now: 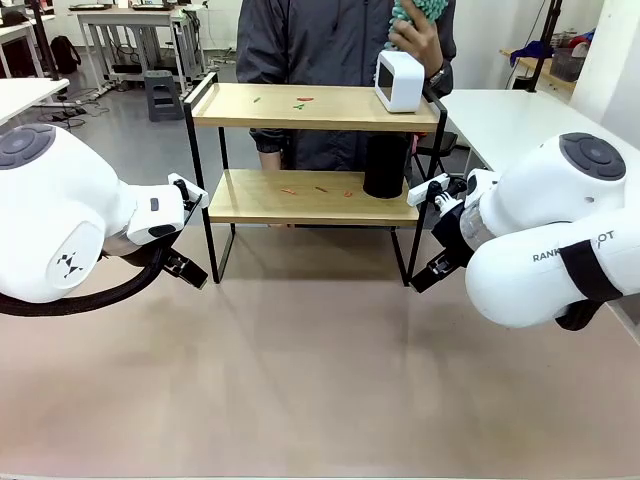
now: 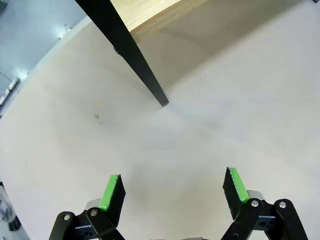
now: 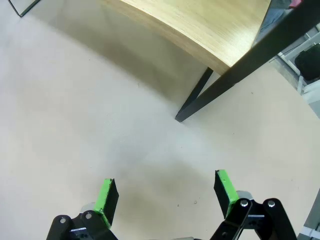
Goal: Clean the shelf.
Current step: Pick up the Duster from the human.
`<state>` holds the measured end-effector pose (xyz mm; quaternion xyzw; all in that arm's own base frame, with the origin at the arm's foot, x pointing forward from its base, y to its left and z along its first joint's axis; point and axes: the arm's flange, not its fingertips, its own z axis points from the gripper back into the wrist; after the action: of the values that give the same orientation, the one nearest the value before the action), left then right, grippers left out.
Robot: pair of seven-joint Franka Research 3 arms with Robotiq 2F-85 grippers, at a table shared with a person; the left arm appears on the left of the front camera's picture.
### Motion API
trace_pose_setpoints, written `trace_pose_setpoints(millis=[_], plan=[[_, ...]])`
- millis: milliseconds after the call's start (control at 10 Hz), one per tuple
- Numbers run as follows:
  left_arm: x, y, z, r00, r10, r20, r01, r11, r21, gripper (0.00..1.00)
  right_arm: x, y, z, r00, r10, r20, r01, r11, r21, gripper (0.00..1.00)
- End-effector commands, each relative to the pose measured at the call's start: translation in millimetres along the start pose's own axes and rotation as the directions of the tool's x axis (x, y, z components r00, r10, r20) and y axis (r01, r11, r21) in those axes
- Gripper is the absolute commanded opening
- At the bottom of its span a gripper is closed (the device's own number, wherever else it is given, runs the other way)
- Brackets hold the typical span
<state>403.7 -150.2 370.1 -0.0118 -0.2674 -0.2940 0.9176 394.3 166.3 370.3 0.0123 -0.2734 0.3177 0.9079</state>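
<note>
Shelf (image 1: 330, 112): two-tier, at middle of tabletop's (image 1: 320, 380) far edge; crumbs (image 1: 304, 100) on both boards.
Left gripper (image 2: 171, 178): spread apart, holding nothing, over bare tabletop.
Right gripper (image 3: 164, 179): likewise spread, holding nothing.

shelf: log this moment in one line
two-tier wooden shelf, black frame: scraps on both boards | left gripper: open, empty | right gripper: open, empty | person's hand: holding teal cloth
</note>
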Motion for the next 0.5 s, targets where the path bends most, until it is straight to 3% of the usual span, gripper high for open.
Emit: trace_pose_setpoints(millis=[0, 200, 300, 400], plan=[[0.1, -0.1, 0.1, 1.0, -0.001, 0.0, 0.001, 1.0, 0.0, 1.0, 0.0, -0.1, 0.0, 1.0, -0.001, 0.0, 0.001, 1.0, 0.0, 1.0], [0.0, 0.0, 0.0, 1.0, 0.0, 0.0, 0.0, 1.0, 0.0, 1.0, 0.0, 0.0, 0.0, 1.0, 0.0, 0.0, 0.0, 1.0, 0.0, 1.0], [5.4, -12.5, 31.3, 0.999, -0.052, -0.009, 0.05, 0.986, -0.162, 1.0, 8.1, 11.6, 27.5, 0.986, 0.031, -0.164, -0.009, 0.991, 0.133, 1.0], [-0.1, -10.1, 80.1, 0.998, 0.001, -0.061, -0.017, 0.964, -0.266, 1.0, 4.9, 11.0, 89.0, 0.98, -0.116, -0.16, 0.148, 0.968, 0.203, 1.0]])
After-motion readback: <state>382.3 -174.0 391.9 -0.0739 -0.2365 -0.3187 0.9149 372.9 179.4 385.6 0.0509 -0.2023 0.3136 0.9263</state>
